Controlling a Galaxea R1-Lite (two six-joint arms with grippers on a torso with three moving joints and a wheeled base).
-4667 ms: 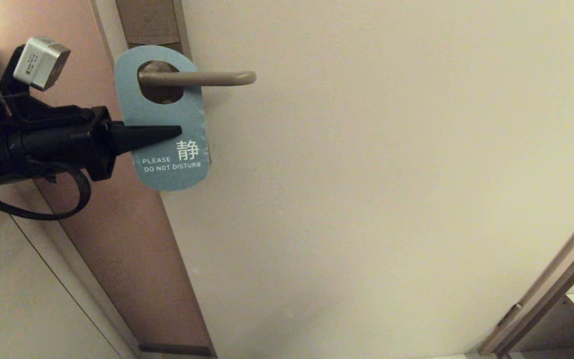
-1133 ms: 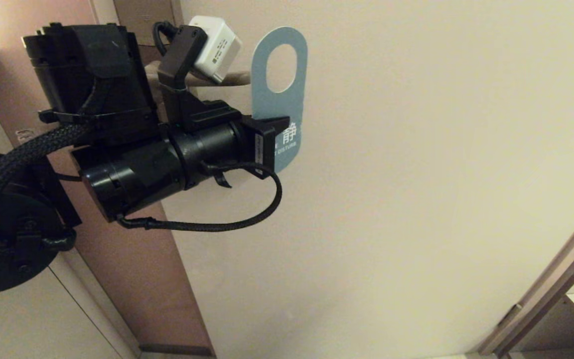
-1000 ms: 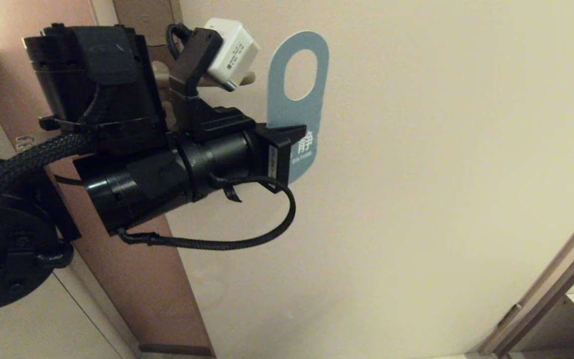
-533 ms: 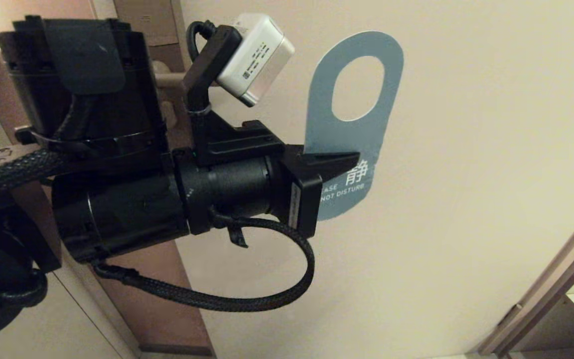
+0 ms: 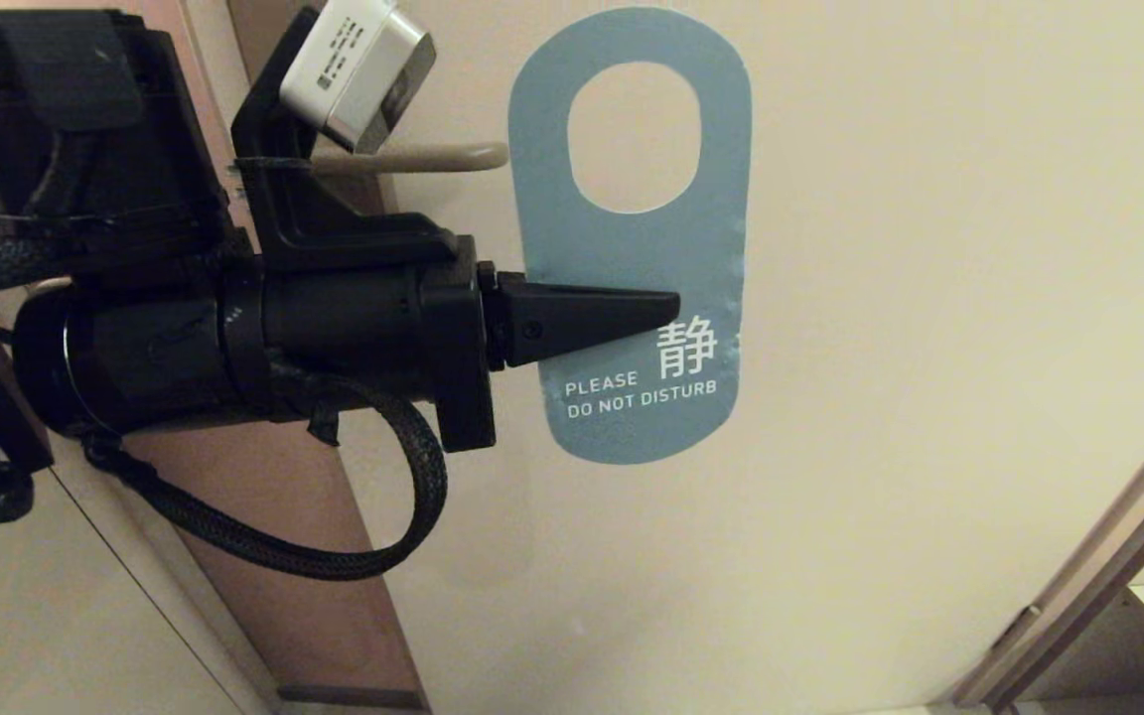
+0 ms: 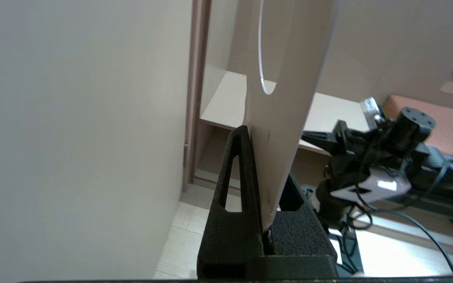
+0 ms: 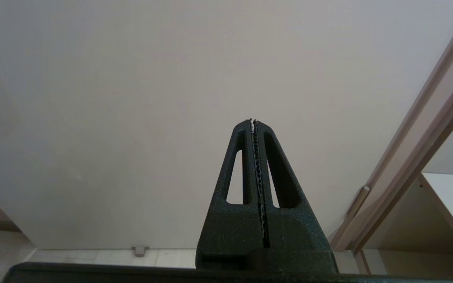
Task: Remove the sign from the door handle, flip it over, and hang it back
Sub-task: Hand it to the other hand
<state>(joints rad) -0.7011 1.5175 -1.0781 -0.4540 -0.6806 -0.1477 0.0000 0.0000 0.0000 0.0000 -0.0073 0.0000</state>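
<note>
Across most of the frame the big pale door (image 5: 880,298) is seen. At the upper left, the slim beige metal door handle (image 5: 433,157) is left bare: the flat teal card sign (image 5: 632,248) with the oval hole has been pulled off it and is now held just beside its rounded end, white words facing out. The sign is clamped near its middle by the black left gripper (image 5: 671,308). It has not been turned over yet. The right gripper (image 7: 253,121) is pressed together and empty, facing the door.
</note>
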